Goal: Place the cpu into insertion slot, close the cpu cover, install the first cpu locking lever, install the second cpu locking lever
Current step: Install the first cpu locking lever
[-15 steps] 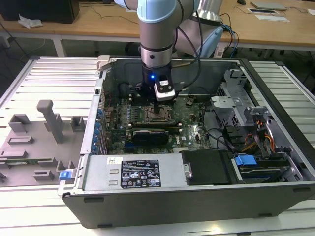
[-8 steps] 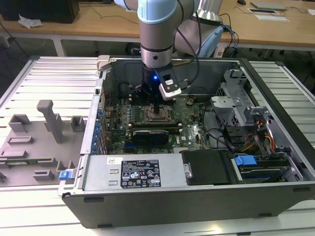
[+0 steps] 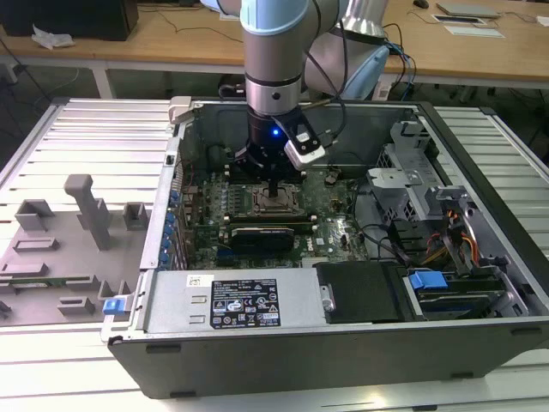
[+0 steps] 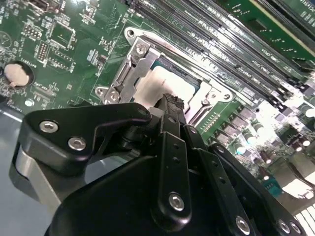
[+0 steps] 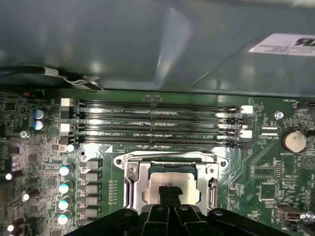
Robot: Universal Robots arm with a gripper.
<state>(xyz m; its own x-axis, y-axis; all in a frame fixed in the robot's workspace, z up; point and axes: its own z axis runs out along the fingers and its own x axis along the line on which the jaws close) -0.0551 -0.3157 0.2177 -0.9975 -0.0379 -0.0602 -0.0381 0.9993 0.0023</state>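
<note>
Now the hand [image 5: 170,192] stands directly over the slot [image 5: 170,184], its fingers [image 4: 170,105] drawn together with the tips right at the pale top of the cpu [image 4: 157,88]; whether they touch it I cannot tell. That chip sits inside the slot, and the cover [image 5: 134,189] lies down around it. Just beside the slot run the memory slots [image 5: 157,125]. Around them stands the open case [image 3: 283,356].
</note>
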